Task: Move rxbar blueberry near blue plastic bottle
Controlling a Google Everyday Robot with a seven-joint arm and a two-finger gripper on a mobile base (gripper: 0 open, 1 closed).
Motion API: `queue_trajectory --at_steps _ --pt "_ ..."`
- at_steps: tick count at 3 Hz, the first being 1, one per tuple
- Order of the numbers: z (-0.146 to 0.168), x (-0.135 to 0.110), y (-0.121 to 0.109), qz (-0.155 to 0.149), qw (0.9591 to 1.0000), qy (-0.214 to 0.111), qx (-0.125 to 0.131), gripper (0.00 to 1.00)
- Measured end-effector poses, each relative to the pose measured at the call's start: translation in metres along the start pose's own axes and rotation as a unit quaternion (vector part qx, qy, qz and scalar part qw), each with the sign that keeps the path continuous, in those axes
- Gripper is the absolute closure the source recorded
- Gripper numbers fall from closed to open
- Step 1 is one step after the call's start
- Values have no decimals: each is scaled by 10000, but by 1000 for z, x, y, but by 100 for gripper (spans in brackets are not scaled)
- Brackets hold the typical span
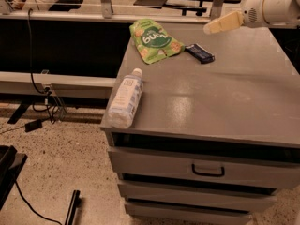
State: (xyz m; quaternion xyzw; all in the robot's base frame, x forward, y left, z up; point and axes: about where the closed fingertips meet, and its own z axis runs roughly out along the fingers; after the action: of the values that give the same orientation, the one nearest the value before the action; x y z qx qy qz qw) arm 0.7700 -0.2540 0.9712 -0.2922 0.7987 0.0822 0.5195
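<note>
The rxbar blueberry [199,53] is a small dark navy wrapper lying flat on the grey cabinet top [220,97], near the back, just right of the green pouch. The blue plastic bottle [125,99] lies on its side at the left front edge, white cap pointing toward the back. My gripper [212,28] comes in from the upper right on a white arm; its pale fingers point left and hover above and slightly right of the bar, not touching it.
A green snack pouch [153,40] lies at the back left of the top. Drawers with a dark handle [207,171] are below. Cables [40,86] and a speckled floor are at left; a railing [70,15] runs behind.
</note>
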Motion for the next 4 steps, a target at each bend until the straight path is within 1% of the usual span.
queue_trajectory --at_steps 1,2,3,4 --pt "22 29 -7 156 9995 55 254 0" --pt "36 51 -2 286 9987 137 412 0" --pt "46 68 4 283 9982 177 497 0" --pt "54 83 6 218 9982 263 493 0"
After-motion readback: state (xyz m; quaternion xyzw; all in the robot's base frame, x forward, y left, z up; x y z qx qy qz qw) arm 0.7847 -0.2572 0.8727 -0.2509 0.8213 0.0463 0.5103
